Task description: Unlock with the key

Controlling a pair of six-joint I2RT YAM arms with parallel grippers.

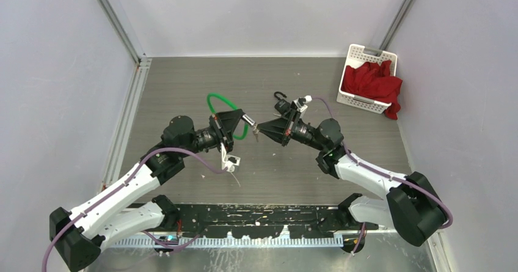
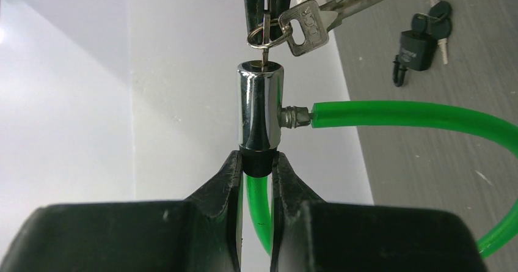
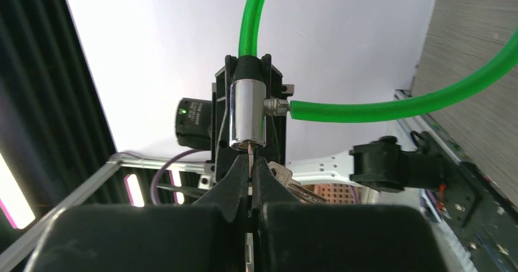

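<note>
A green cable lock [image 1: 215, 101] has a chrome cylinder [image 2: 259, 107]. My left gripper [image 2: 258, 162] is shut on the black base of that cylinder and holds it above the table; the cylinder also shows in the top view [image 1: 250, 122]. My right gripper [image 3: 250, 165] is shut on a thin silver key [image 2: 265, 55], whose tip sits in the keyhole at the cylinder's end [image 3: 248, 114]. Spare keys [image 2: 317, 18] hang from its ring beside the gripper. Both grippers meet tip to tip in the top view, the right one [image 1: 259, 128] facing the left one [image 1: 243, 120].
A small black padlock with keys [image 2: 421, 43] lies on the table, also in the top view [image 1: 282, 104]. A white basket [image 1: 365, 79] with a red cloth [image 1: 375, 84] stands at the back right. The small white piece by the left gripper is its own camera mount.
</note>
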